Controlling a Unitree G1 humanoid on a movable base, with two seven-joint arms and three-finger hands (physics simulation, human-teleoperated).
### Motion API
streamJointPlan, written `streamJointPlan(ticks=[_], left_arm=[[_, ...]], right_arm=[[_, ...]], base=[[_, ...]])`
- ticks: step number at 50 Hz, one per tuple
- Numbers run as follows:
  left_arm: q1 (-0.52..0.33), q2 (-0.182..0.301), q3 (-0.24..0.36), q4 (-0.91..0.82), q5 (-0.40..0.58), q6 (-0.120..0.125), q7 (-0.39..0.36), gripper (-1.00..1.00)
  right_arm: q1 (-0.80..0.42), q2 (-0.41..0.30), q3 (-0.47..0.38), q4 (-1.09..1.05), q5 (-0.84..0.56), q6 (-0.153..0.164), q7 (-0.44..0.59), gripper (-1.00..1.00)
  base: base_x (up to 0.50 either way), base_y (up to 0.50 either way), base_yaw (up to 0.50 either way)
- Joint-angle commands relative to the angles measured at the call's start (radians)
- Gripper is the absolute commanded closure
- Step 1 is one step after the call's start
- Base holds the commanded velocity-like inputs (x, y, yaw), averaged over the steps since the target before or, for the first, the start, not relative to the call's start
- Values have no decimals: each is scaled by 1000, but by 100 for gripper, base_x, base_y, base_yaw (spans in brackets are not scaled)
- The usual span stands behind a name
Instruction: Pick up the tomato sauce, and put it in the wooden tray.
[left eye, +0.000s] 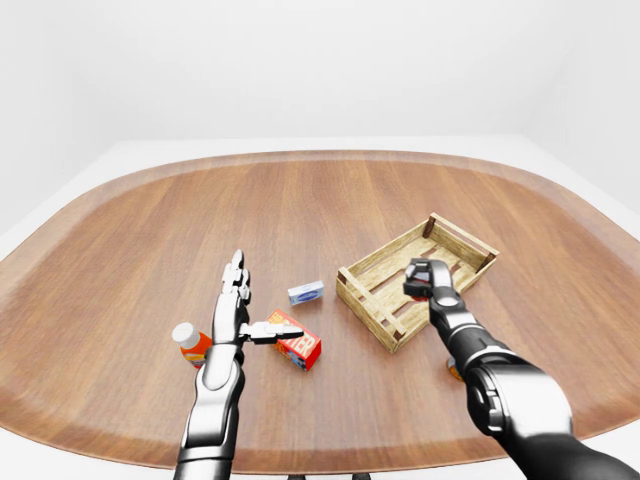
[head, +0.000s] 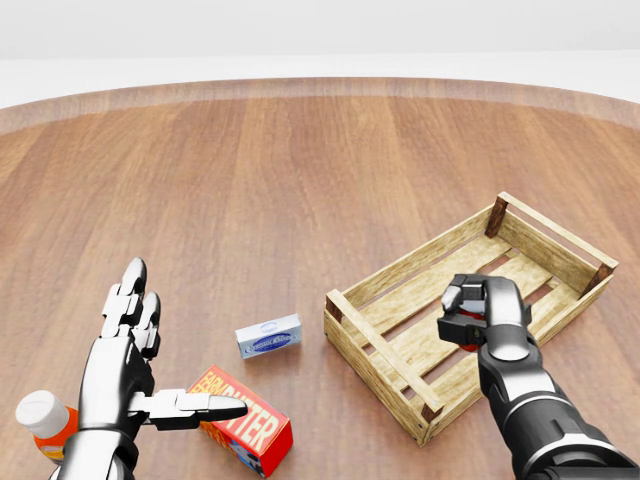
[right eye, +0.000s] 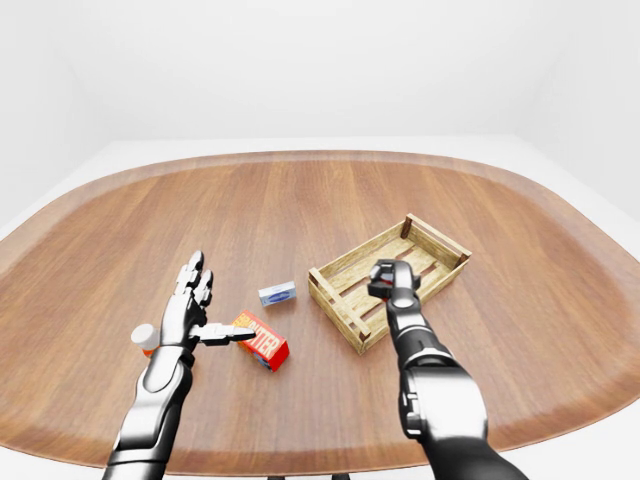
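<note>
The tomato sauce shows only as a small red patch inside my right hand, whose fingers are shut round it. That hand hovers over the middle of the wooden tray, a slatted crate at the right of the head view. I cannot tell whether the sauce touches the tray's floor. My left hand stays open at the lower left with flat fingers, the thumb pointing right above a red butter box.
A small white and blue box lies between the butter box and the tray. An orange bottle with a white cap stands by my left wrist. A small orange thing peeks out beside my right forearm. The table is round and wooden.
</note>
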Motion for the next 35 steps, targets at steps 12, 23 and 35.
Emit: streamJointPlan(ticks=[12, 23, 35], left_arm=[[0, 1, 2, -1, -2, 3, 0, -100], [2, 1, 2, -7, -1, 5, 0, -100], [5, 0, -1, -5, 1, 1, -1, -100]], right_arm=[[-29, -13, -8, -8, -79, 0, -67, 100], [-26, -5, -6, -7, -86, 0, -90, 100], [-19, -5, -11, -6, -82, 0, -100, 100]], base=[[0, 0, 0], [0, 0, 0], [0, 0, 0]])
